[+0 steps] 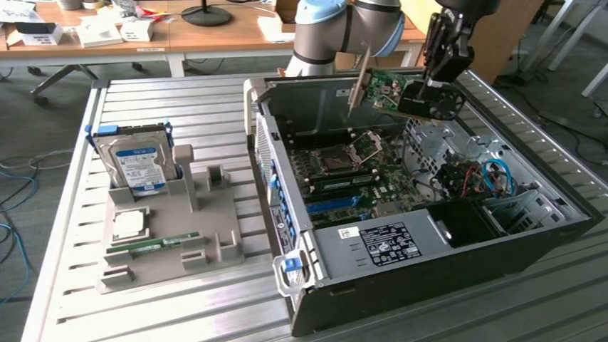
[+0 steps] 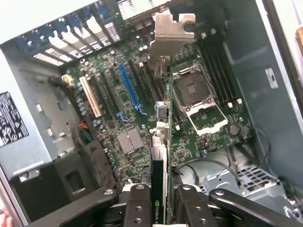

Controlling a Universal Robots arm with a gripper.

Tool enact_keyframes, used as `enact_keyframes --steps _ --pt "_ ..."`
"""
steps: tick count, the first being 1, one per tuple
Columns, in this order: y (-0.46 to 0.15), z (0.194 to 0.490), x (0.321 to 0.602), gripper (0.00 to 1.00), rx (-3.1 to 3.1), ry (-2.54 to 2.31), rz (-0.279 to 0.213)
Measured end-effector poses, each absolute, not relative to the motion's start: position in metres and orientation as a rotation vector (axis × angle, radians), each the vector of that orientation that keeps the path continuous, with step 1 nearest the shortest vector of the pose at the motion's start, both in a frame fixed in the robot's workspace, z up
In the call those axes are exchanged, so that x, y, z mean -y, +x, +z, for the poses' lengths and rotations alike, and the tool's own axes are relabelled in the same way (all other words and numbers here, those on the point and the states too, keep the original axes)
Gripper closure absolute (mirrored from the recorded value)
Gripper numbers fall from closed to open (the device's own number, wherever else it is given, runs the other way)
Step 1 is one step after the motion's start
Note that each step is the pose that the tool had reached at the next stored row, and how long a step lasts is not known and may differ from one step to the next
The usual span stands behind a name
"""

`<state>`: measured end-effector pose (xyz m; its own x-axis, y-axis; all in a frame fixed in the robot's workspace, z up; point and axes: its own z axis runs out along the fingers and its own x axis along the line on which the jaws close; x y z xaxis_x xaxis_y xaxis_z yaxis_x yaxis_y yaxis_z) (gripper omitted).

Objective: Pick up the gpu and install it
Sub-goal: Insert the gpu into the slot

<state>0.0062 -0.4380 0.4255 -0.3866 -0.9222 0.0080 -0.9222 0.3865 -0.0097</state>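
Observation:
The gpu (image 1: 394,89) is a green circuit card with a black fan and a silver end bracket. It hangs tilted above the back of the open computer case (image 1: 418,263), clear of the motherboard (image 1: 352,171). My gripper (image 1: 431,82) is shut on its fan end from above. The wrist view shows the gpu (image 2: 161,137) edge-on between my fingers (image 2: 138,208). Its bracket (image 2: 173,33) points toward the slotted end of the case.
On the exterior view's left, a grey holder (image 1: 190,235) on the slatted metal table carries a silver hard drive with a blue label (image 1: 138,167), a square chip (image 1: 128,224) and a green memory stick (image 1: 152,244). Cables and a power supply (image 1: 385,246) fill the case's near end.

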Motion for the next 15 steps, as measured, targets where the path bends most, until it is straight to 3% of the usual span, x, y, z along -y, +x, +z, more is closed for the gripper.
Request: enact_keyframes --steps 15 --pt "0.0062 0.425 0.4379 0.74 2.394 2.035 0.02"
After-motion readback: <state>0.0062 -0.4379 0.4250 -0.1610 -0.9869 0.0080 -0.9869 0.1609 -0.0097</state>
